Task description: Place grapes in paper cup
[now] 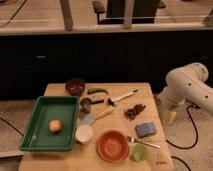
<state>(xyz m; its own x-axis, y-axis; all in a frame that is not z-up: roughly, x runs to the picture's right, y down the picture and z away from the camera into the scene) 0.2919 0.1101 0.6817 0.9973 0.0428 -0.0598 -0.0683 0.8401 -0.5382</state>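
Note:
The grapes (134, 111), a small loose cluster of dark reddish-brown berries, lie on the wooden table (60, 162) right of centre. The paper cup (84, 134), short and white, stands upright near the front, just right of the green tray and left of the orange bowl. My gripper (170, 117) hangs pointing down from the white arm (187, 87) at the table's right edge. It is to the right of the grapes, apart from them, and far from the cup.
A green tray (35, 137) holding an orange fruit (55, 126) is at the left. Also on the table are an orange bowl (112, 145), a blue sponge (145, 129), a green cup (139, 152), a fork (144, 143), a grey metal cup (86, 104), a green pepper (97, 91), a dark bowl (75, 86) and a white-handled utensil (122, 96).

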